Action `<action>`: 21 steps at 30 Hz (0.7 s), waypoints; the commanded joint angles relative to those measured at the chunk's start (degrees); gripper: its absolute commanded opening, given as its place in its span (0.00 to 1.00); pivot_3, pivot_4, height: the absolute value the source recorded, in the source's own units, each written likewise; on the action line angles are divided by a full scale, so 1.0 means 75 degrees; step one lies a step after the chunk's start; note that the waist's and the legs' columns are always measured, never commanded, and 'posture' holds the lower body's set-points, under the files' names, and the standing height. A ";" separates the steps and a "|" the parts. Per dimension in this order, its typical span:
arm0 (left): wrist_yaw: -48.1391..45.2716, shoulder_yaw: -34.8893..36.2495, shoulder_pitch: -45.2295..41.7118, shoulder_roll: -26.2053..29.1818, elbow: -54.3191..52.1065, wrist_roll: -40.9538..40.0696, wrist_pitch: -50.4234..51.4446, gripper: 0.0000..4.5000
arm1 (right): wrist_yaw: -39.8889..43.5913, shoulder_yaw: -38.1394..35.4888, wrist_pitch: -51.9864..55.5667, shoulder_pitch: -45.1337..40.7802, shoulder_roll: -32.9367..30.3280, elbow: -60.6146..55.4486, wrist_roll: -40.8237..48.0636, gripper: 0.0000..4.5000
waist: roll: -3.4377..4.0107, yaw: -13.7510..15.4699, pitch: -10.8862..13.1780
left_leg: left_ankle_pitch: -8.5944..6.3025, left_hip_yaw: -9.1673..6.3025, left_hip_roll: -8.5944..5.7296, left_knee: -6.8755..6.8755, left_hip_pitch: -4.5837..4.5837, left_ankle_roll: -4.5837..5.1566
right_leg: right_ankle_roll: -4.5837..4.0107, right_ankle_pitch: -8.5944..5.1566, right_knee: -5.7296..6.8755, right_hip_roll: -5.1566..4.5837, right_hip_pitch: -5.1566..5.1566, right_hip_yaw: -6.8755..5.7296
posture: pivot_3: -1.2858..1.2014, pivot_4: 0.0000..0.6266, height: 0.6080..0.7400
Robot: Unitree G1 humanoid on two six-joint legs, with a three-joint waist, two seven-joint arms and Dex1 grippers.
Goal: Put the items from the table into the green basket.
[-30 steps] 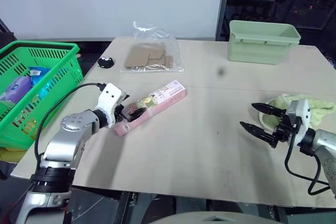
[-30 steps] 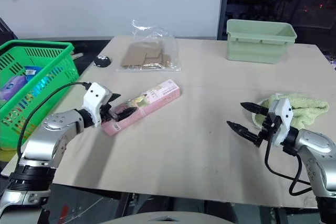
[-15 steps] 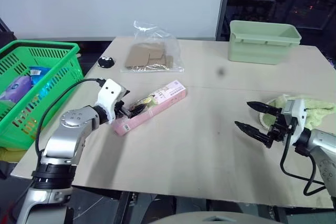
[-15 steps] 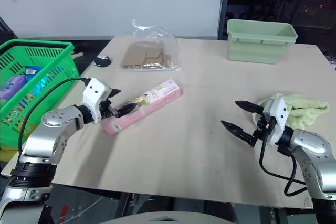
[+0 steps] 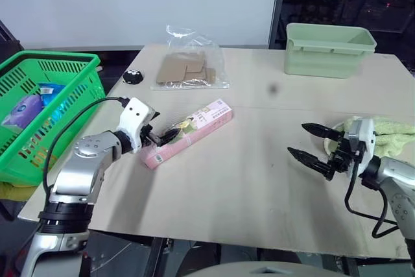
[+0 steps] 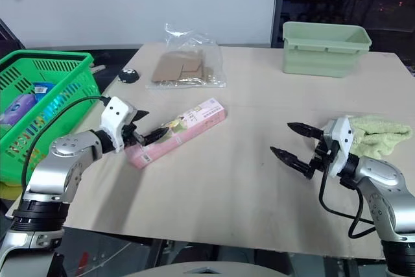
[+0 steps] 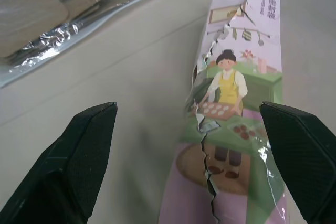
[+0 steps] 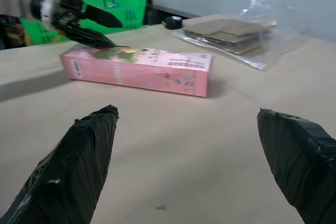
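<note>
Pink carton (image 5: 189, 132) lies flat mid-table, straddled by wide-open left gripper (image 5: 166, 135), not clamped. Right gripper (image 5: 314, 143) is spread wide, empty. Green basket (image 5: 26, 154) sits off the table's left edge. Nearby: clear bag (image 5: 188, 66), pale tub (image 5: 329, 50), towel (image 5: 389, 131).

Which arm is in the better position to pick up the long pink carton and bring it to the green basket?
Left. The left gripper hangs open right at the pink carton, with the green basket on that same side. The right gripper is open too, but far across the table.
</note>
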 commanded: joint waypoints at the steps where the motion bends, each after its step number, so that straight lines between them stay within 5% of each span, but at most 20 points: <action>1: -0.0237 -0.0075 -0.0078 0.0202 -0.0004 0.0140 0.0015 0.99 | 0.0173 -0.0061 0.0254 -0.0037 -0.0223 -0.0633 0.0397 1.00 | -0.0001 -0.0003 -0.0001 | 0.0000 0.0008 0.0002 0.0000 -0.0002 0.0001 | 0.0002 0.0003 0.0001 0.0000 -0.0005 0.0008 | 0.48 0.00 1.00; 21: -0.0965 -0.0895 -0.0356 0.0483 0.0974 0.0980 -0.0096 0.99 | 0.0025 0.0166 0.0350 -0.0104 -0.0281 -0.0944 0.0333 1.00 | 0.0010 0.0013 -0.0041 | -0.0014 0.0069 0.0018 0.0000 0.0004 0.0023 | 0.0021 0.0017 0.0001 0.0003 -0.0030 0.0094 | 0.48 0.00 1.00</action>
